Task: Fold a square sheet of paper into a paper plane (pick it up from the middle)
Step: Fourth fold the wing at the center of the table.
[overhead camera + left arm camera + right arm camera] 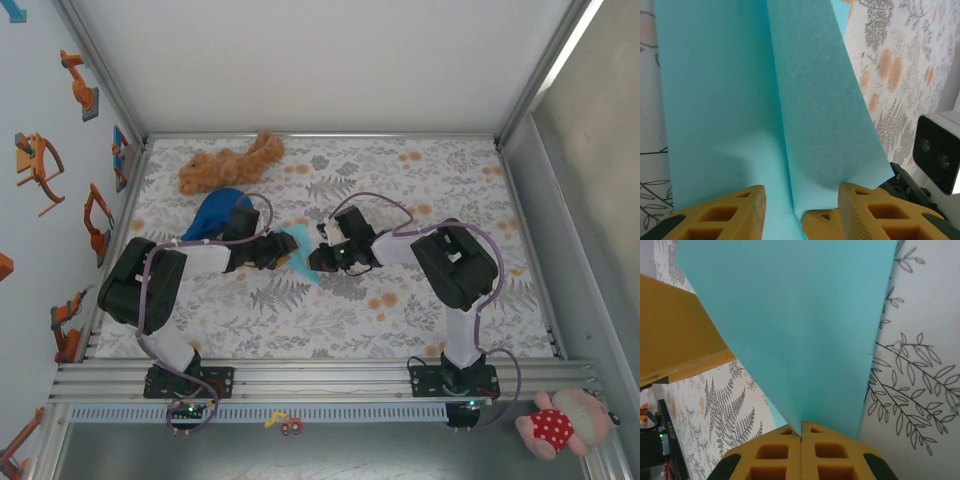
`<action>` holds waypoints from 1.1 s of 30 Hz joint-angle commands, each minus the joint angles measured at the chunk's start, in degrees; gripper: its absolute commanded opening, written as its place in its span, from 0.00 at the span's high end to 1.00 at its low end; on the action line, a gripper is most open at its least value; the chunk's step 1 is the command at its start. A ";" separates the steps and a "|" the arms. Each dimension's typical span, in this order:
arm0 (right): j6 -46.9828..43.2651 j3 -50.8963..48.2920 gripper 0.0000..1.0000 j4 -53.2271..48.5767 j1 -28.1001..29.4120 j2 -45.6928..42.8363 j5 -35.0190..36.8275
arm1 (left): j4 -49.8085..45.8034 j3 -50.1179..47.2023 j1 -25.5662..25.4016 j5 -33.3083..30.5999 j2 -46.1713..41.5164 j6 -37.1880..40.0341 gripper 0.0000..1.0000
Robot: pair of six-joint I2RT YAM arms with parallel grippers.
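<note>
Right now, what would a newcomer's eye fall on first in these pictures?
First, the folded cyan paper at the middle of the flowered table. The right pincer is shut on its narrow end. At the far left of the table lies a brown plush toy.

surface: floral-patterned table [400, 310] | on it: brown plush toy [228, 165], dark blue dome [215, 212]

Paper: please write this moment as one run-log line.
paper: creased, between grippers | right gripper: shut on paper | left gripper: open, paper between fingers
</note>
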 commanded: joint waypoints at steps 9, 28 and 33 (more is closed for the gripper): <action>1.79 -1.10 1.00 2.43 -0.80 0.77 -1.90 | -3.06 3.28 -0.61 0.63 2.41 5.71 0.52; 1.25 -5.50 0.74 1.49 -0.92 -8.69 5.25 | -24.74 12.84 -1.93 -6.18 9.25 7.49 0.53; 0.72 -6.68 0.72 0.76 -0.80 -10.65 9.22 | -29.14 14.84 -2.26 -7.55 11.18 7.45 0.53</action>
